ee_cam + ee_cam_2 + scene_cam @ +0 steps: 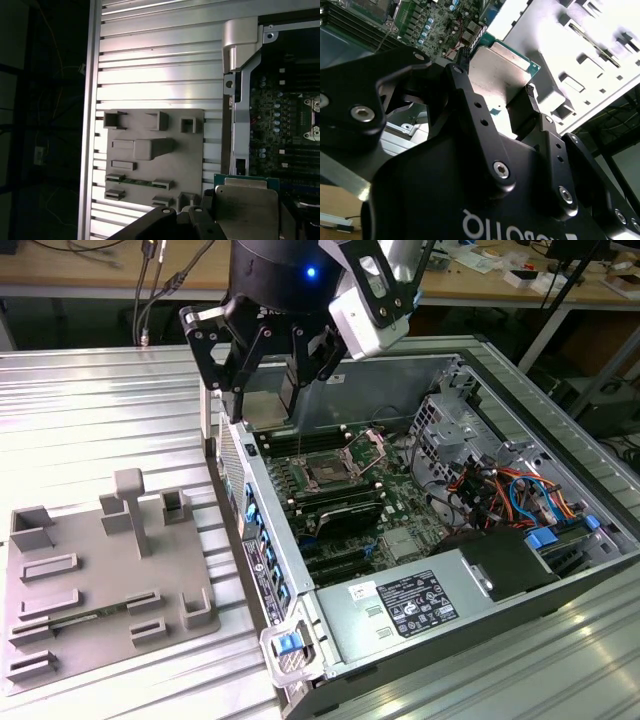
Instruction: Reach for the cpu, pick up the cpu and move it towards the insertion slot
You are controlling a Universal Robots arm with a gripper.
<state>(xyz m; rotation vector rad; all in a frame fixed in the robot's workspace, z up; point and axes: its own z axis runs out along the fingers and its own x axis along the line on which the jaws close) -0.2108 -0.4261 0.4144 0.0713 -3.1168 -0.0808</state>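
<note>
Holding the cpu [501, 70] between its fingers [532, 107], my hand [268, 390] is clamped on the chip's edges; in both wrist views I see the silvery face and a thin green border of the chip [247, 202] pinched in the black jaws. So the reach and the pick-up are done, I judge.

I take the open computer case [480, 360] as my landmark. The cpu hangs in the air above the case's side wall, the wall nearest the grey fixture plate [90, 590], so it is just at the border of the case and not yet over the board. The insertion slot [328, 472] lies inside the case on the green motherboard [400, 510], with its metal frame standing open and the dark square centre free. It is lower than the chip and further inside the case, clearly apart from it.

The fixture plate rests outside the case on the ribbed metal worktop [100, 420], and the hand is above none of its blocks.

What is left, as I judge, is the rest of the travel toward the slot.
</note>
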